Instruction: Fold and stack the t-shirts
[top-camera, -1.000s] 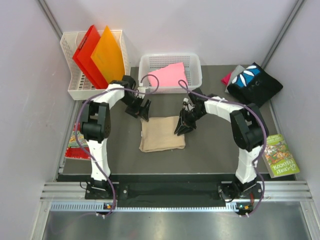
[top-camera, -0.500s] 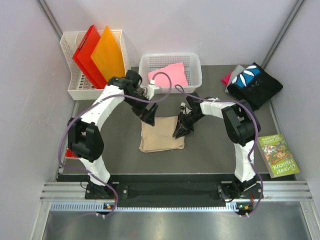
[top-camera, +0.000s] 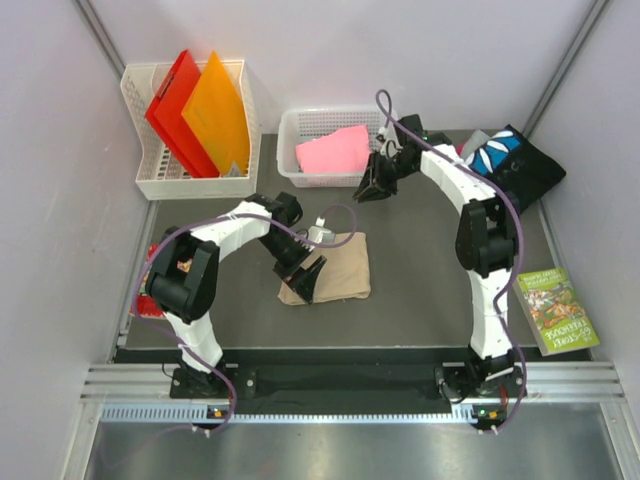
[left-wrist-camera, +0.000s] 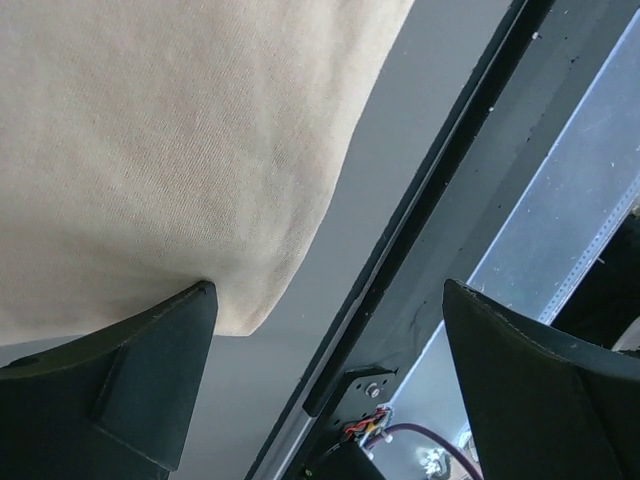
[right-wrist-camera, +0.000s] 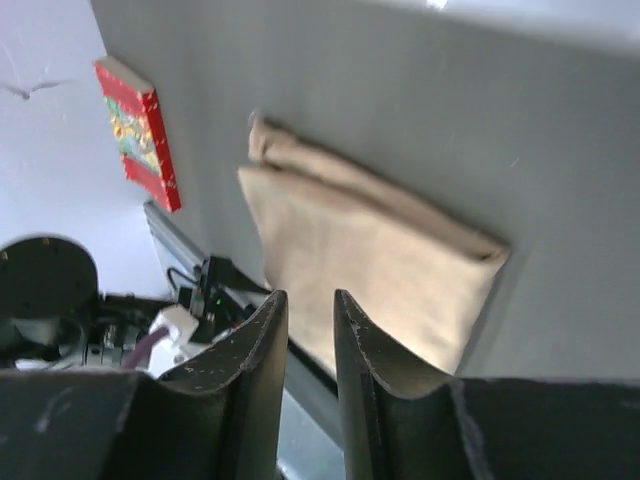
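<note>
A folded tan t-shirt (top-camera: 338, 262) lies flat on the dark table mat. My left gripper (top-camera: 308, 282) is open and low over the shirt's near-left corner. In the left wrist view the tan cloth (left-wrist-camera: 170, 140) fills the upper left, and my left gripper (left-wrist-camera: 328, 292) holds nothing. My right gripper (top-camera: 368, 190) is raised by the front right corner of the basket that holds the pink t-shirt (top-camera: 335, 152). Its jaws (right-wrist-camera: 308, 297) stand almost together and empty, and the tan t-shirt (right-wrist-camera: 370, 270) lies nearer the front than it. A black t-shirt with blue-and-white print (top-camera: 508, 165) lies on grey and magenta ones (top-camera: 462, 154) at the back right.
A white mesh basket (top-camera: 292, 176) holds the pink shirt. Another white basket (top-camera: 150, 180) at the back left holds red (top-camera: 175, 110) and orange (top-camera: 215, 110) folders. A green book (top-camera: 560, 310) lies at the right edge, and a red book (top-camera: 150, 290) (right-wrist-camera: 140, 130) at the left edge.
My left gripper moved from the shirt's far-left corner down to its near-left corner. My right gripper left the shirt's right edge and rose back toward the pink shirt's basket.
</note>
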